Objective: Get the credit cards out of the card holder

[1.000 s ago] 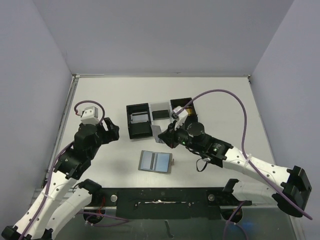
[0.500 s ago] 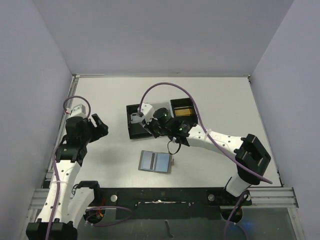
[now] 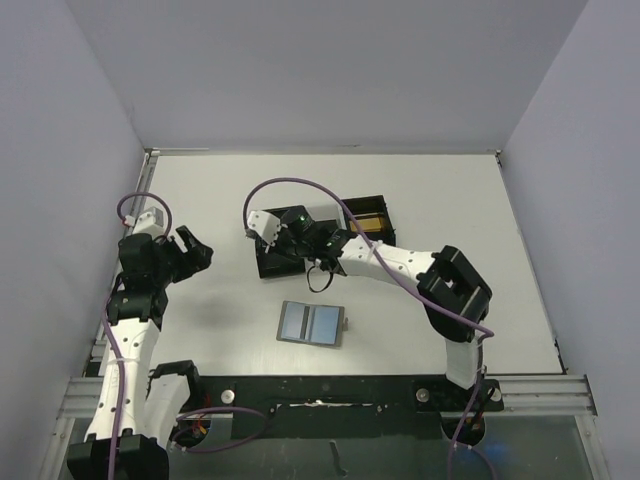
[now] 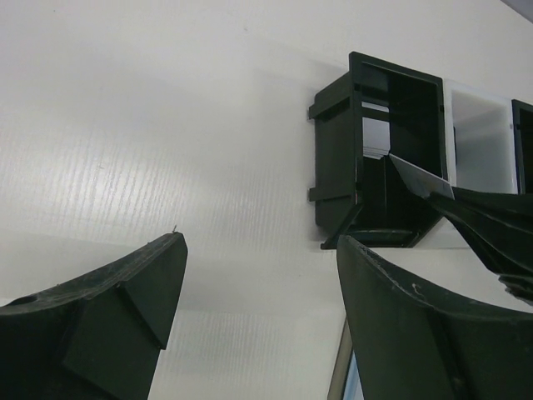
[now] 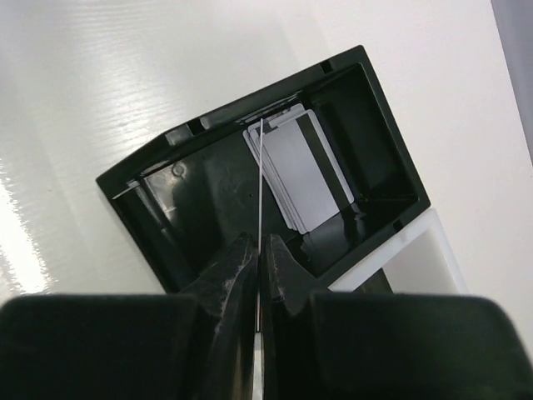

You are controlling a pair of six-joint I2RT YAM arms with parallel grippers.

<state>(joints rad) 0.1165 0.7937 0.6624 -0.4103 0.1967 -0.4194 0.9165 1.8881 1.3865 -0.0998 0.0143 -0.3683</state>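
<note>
Moved since a second ago: both arms; the holder [image 3: 312, 323] hasn't. It lies open and flat on the table [image 3: 450, 200], blue-grey panels up, just 6 o'clock of table centre, snap tab on its 3 o'clock edge. Both grippers are clear of it. Can't tell from the top view whether any cards are left inside.

Right gripper [image 5: 258, 250] was close in at the holder's 12-to-1 o'clock, in front of the tray [image 3: 268, 268]. It has swung round to 11 o'clock and now sits over the tray's left black compartment. Jaws pinched tight on one card [image 5: 261, 179], held on edge, so its wrist view sees only a thin pale line. Under it a loose stack [image 5: 304, 171] of grey cards lies flat on the compartment floor. Whether the held card touches the stack, I can't tell.

Tray sits at the holder's 12 o'clock, near but not touching. Compartments run black, white, black, with something gold [image 3: 368, 222] in the right one.

Left gripper [image 3: 195, 248] has pulled back toward 9 o'clock, further from the tray than before. Jaws wide apart, gripping nothing, over bare table at the holder's 10 o'clock. Its wrist view looks across at the tray and catches a corner of the held card.
</note>
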